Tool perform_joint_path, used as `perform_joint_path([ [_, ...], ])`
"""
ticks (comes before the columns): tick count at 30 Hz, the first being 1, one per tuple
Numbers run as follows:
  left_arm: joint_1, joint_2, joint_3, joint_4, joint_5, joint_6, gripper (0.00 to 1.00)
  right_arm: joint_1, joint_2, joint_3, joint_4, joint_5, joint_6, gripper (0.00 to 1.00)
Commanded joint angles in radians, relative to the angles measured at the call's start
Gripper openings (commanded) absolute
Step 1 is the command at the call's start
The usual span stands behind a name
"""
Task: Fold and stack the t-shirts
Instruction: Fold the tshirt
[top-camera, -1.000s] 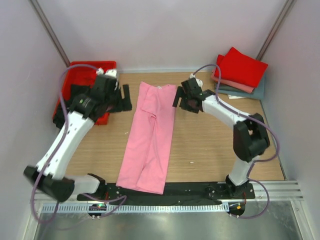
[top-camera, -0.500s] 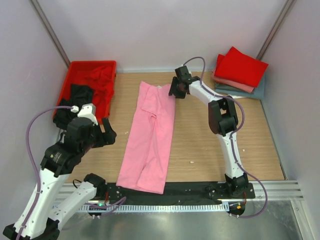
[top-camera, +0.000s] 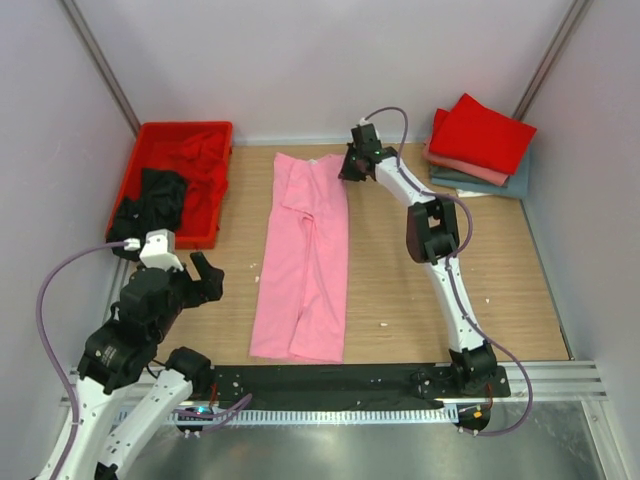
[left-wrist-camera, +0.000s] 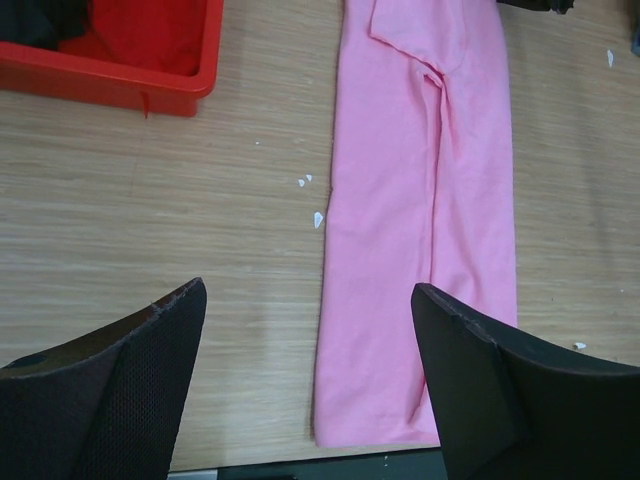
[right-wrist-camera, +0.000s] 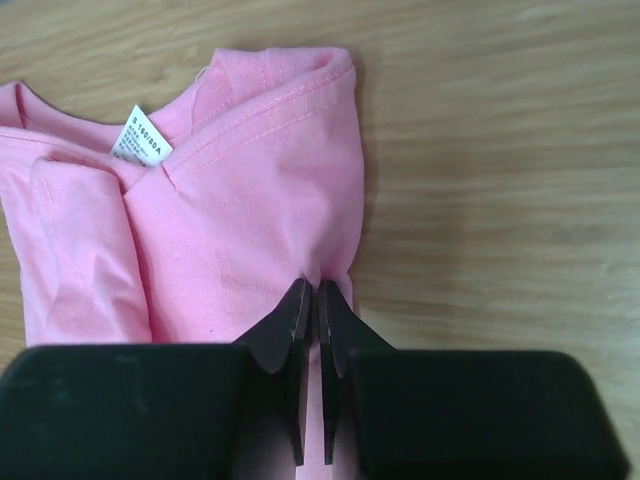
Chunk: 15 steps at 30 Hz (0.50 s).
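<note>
A: surface and room?
B: wood-grain table (top-camera: 420, 270), pale lilac walls (top-camera: 300, 60) on three sides, metal poles (top-camera: 100, 60) in the far corners. black mat strip (top-camera: 340, 380) runs along the near edge under the arm bases. a few white specks (left-wrist-camera: 318, 218) on the wood just left of the shirt.
A: shirt?
B: pink t-shirt (top-camera: 300, 260) lies flat mid-table as a long narrow strip, sides folded in, collar end far, hem near the mat.
A: grippers?
B: right gripper (right-wrist-camera: 310, 300) has its fingers pressed together, pinching the shirt's right edge by the collar; cloth puckers at the tips. left gripper (left-wrist-camera: 308, 292) has its jaws wide apart, holds nothing, and hangs above the table at the near left.
A: rest?
B: red tray (top-camera: 185, 127) far left, with a black t-shirt (top-camera: 160, 190) and a red t-shirt (top-camera: 205, 160) in it. folded stack (top-camera: 480, 135) in the far-right corner: red on top, salmon under it, grey-blue lowest.
</note>
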<state>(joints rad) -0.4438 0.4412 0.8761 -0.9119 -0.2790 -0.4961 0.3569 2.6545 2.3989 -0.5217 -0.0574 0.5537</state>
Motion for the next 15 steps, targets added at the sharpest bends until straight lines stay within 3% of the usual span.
perform_joint_path([
  [1, -0.001, -0.050, -0.017, 0.108, -0.051, 0.017, 0.85, -0.039, 0.039, 0.054, 0.064, 0.021, -0.029, 0.10],
  [7, 0.002, -0.019, -0.009, 0.099, -0.054, 0.019, 0.85, -0.050, 0.090, 0.146, 0.173, 0.028, -0.032, 0.16],
  [11, 0.023, -0.004, -0.009, 0.103, -0.040, 0.022, 0.84, -0.050, 0.105, 0.151, 0.314, -0.085, -0.021, 0.24],
  [14, 0.051, -0.001, -0.011, 0.107, -0.022, 0.025, 0.84, -0.047, 0.090, 0.175, 0.312, -0.105, -0.061, 0.37],
  [15, 0.059, 0.004, -0.015, 0.111, -0.013, 0.028, 0.84, -0.047, 0.040, 0.152, 0.299, -0.082, -0.116, 0.50],
])
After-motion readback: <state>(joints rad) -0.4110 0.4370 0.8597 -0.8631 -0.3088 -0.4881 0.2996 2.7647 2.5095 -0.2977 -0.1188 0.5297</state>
